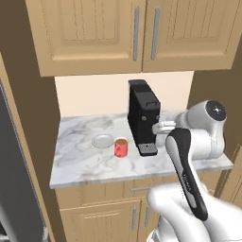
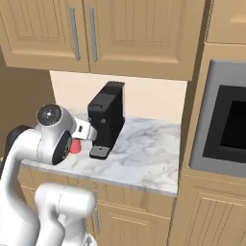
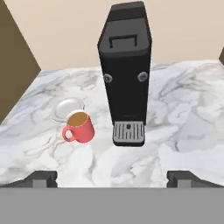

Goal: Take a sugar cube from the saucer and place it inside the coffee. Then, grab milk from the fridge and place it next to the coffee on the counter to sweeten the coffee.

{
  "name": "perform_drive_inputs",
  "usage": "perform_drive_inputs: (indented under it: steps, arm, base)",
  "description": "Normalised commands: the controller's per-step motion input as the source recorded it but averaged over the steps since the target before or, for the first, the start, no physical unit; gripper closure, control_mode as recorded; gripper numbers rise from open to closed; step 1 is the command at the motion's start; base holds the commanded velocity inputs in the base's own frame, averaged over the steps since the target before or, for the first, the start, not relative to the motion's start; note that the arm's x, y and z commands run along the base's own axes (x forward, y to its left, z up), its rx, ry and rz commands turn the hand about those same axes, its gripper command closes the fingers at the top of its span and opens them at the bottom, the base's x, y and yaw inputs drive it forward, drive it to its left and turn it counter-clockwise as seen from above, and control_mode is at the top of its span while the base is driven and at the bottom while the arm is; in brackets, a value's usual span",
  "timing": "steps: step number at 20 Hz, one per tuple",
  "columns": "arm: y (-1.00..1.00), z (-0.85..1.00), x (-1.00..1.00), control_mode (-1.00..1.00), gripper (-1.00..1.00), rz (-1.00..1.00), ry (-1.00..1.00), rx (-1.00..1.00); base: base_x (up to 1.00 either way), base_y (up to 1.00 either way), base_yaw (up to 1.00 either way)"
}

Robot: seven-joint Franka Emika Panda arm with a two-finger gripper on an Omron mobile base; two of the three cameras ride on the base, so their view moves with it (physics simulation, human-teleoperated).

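The coffee (image 1: 121, 147) is a red mug of brown liquid standing on the marble counter (image 1: 85, 165), just left of the black coffee machine (image 1: 143, 118). In the hand view the coffee (image 3: 79, 127) has its handle turned toward the lower left. The pale saucer (image 3: 68, 107) lies right behind it and touches its rim; the saucer (image 1: 102, 141) looks bare. The sugar cube and the milk are out of view. My gripper (image 3: 112, 180) hangs open in front of the counter, well back from the mug, with nothing between its fingers. The arm hides most of the mug (image 2: 75, 146) in the right base view.
Wood wall cabinets (image 1: 132, 33) hang above the counter. The dark grey fridge (image 1: 12, 179) stands at the far left. A built-in oven (image 2: 223, 125) sits in the tall unit to the right. Bare marble (image 3: 188, 113) lies right of the coffee machine.
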Motion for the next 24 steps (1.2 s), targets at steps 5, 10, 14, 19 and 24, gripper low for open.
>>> perform_drive_inputs:
  steps: [5, 10, 14, 19, 24]
  arm:
    - [0.00, 0.00, 0.00, 1.00, -1.00, 0.00, 0.00, 0.00]
    - [0.00, 0.00, 0.00, 1.00, -1.00, 0.00, 0.00, 0.00]
    - [0.00, 0.00, 0.00, 1.00, -1.00, 0.00, 0.00, 0.00]
    - [0.00, 0.00, 0.00, 1.00, -1.00, 0.00, 0.00, 0.00]
    - [0.00, 0.00, 0.00, 1.00, -1.00, 0.00, 0.00, 0.00]
  base:
    - [-0.63, -0.56, 0.37]
    - [-0.50, -0.73, 0.48]
    - [-0.63, -0.16, 0.83]
    - [-0.31, 0.61, 0.81]
    - [-0.04, 1.00, 0.53]
